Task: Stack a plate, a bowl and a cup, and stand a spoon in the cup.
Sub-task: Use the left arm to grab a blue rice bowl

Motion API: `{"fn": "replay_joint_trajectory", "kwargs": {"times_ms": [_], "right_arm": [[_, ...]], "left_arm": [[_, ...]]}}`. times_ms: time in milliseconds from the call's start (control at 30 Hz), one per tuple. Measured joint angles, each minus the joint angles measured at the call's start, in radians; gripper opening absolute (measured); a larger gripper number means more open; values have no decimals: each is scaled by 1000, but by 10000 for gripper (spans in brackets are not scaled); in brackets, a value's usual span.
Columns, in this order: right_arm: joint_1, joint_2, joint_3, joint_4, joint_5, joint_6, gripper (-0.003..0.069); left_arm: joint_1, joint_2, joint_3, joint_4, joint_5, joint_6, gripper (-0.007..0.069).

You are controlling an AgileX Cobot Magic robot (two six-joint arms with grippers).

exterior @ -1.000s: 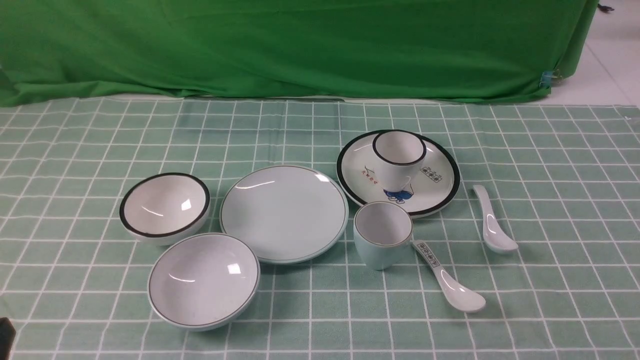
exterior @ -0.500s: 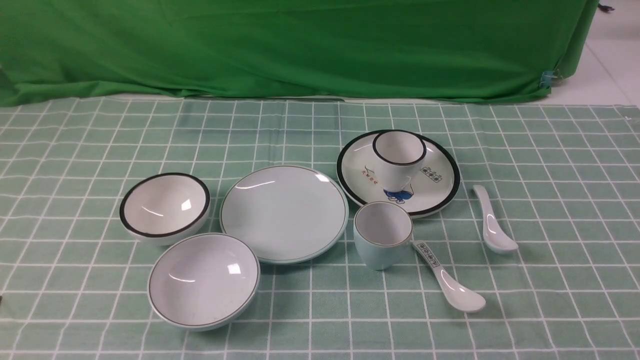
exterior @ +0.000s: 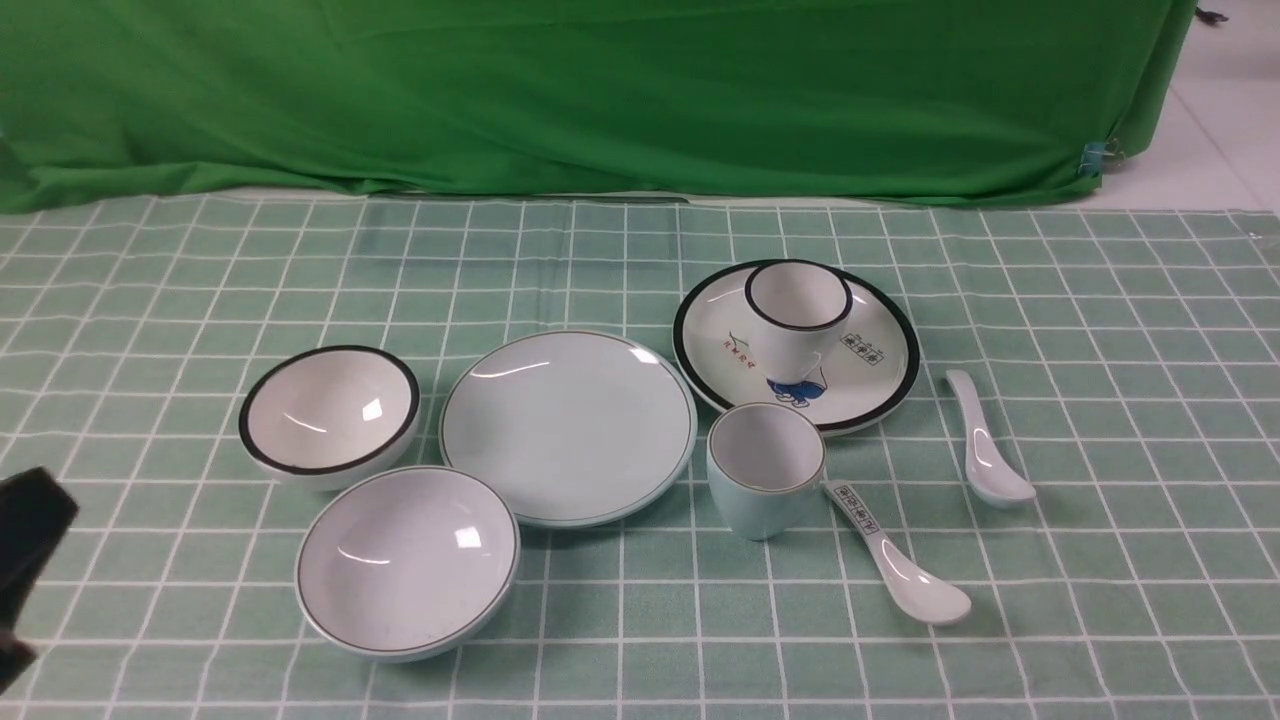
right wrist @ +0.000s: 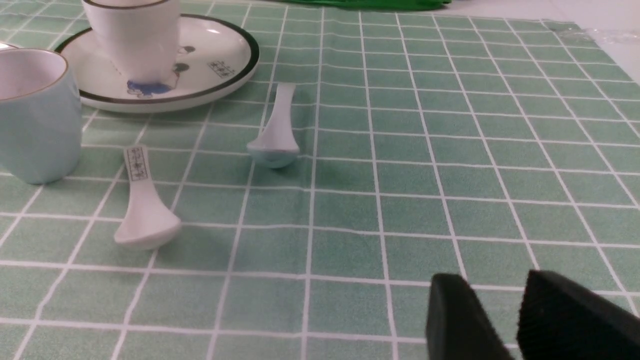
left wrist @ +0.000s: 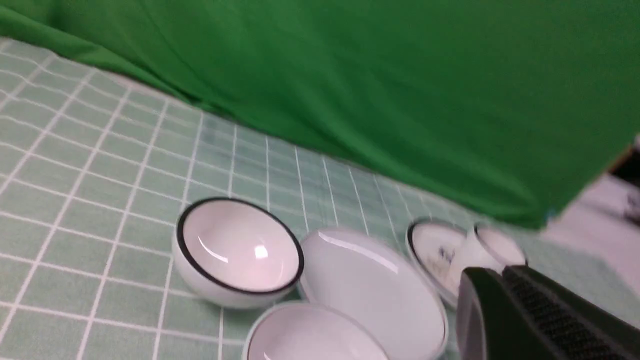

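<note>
Four task pieces lie unstacked on the counter point(exterior: 1100, 620), so the work is judged to stand at its first step: bowl onto plate.

The plate point(exterior: 568, 428) sits mid-counter. The bowl point(exterior: 408, 560) lies just beside it, nearer the near edge and the left edge. The cup point(exterior: 765, 468) stands upright just beside the plate's right rim. The spoon point(exterior: 985, 445) lies apart, toward the right edge, its handle pointing to the far edge.

Distractors are a black-rimmed bowl point(exterior: 330, 415) just behind the bowl, a printed plate point(exterior: 880, 375) carrying a white cup point(exterior: 797, 315), and a marked spoon point(exterior: 900, 560) whose handle end lies a little short of the cup.

The left arm point(exterior: 30, 545) shows in the front view only as a dark shape at the left edge, toward the near corner and well apart from the bowl. Its wrist camera looks obliquely across both bowls and the plate. The left jaws are closed together and hold nothing.

The right jaws, absent from the front view, hang low over the counter on the near side of the two spoons. They stand partly open, with bare cloth between them.

The next move, by judgement, calls for the left jaws to part and take the bowl's rim clear of the black-rimmed bowl. The bowl would then be carried level and set centred on the plate.
</note>
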Motion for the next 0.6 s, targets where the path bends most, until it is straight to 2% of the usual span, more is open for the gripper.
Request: {"fn": "replay_joint_trajectory", "kwargs": {"times_ms": [67, 200, 333, 467, 600], "right_arm": [[0, 0, 0, 0, 0, 0, 242], [0, 0, 0, 0, 0, 0, 242], [0, 0, 0, 0, 0, 0, 242], [0, 0, 0, 0, 0, 0, 242], [0, 0, 0, 0, -9, 2, 242]], "left_arm": [[-7, 167, -99, 5, 105, 97, 17], [-70, 362, -200, 22, 151, 149, 17], [-216, 535, -275, 89, 174, 184, 17], [-407, 704, -329, 221, 203, 194, 17], [-523, 834, -375, 377, 226, 140, 17]]}}
